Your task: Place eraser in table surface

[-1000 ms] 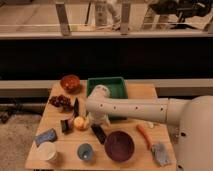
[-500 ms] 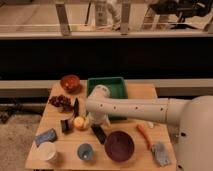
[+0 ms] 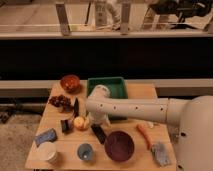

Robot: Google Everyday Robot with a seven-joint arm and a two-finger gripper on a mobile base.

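gripper [image 3: 98, 126] low over table surface [image 3: 131, 161]; one eraser [image 3: 98, 134] beneath.

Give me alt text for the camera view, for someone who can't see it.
A white robot arm reaches left across a wooden table surface, its gripper low near the middle by a dark block. Around it sit a green tray, purple bowl, orange bowl, carrot, small blue cup and white cup.

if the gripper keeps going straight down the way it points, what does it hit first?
Likely the dark eraser-like block lying on the table surface, right under the gripper. Depth is unclear; it may already be touching it.
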